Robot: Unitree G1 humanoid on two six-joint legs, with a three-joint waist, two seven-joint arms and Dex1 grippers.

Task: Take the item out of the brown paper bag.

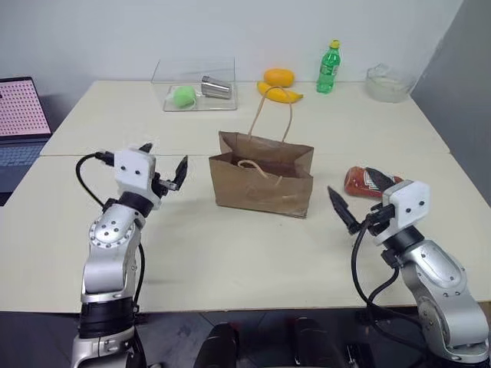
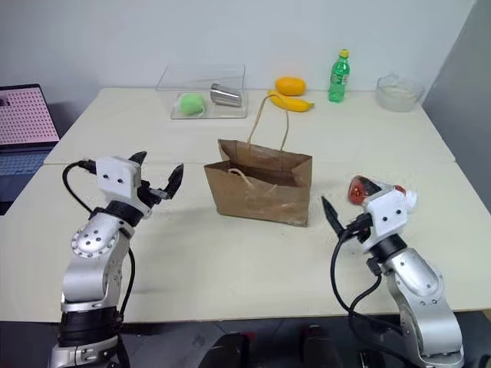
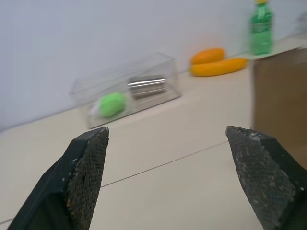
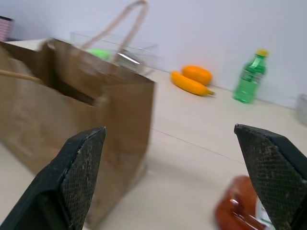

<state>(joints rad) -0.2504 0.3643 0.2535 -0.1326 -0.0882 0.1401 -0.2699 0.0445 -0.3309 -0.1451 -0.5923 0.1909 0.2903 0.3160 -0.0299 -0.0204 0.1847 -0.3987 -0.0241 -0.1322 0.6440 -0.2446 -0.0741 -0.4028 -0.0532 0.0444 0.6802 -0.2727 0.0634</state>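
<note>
Cream worktop (image 1: 230, 253): bottle (image 1: 367, 182) lies freed just beyond the right gripper (image 1: 360, 207); bag (image 1: 265, 180) stands between both grippers, left gripper (image 1: 165, 165) too spread empty.

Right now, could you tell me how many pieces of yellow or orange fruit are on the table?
2: an orange fruit at the far edge, left of the green bottle, and a banana lying just in front of it. The brown paper bag could hide more inside.

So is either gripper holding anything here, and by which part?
Nothing is held. The left gripper and right gripper are both open and empty; the red bottle lies on the table beside the brown paper bag.
</note>
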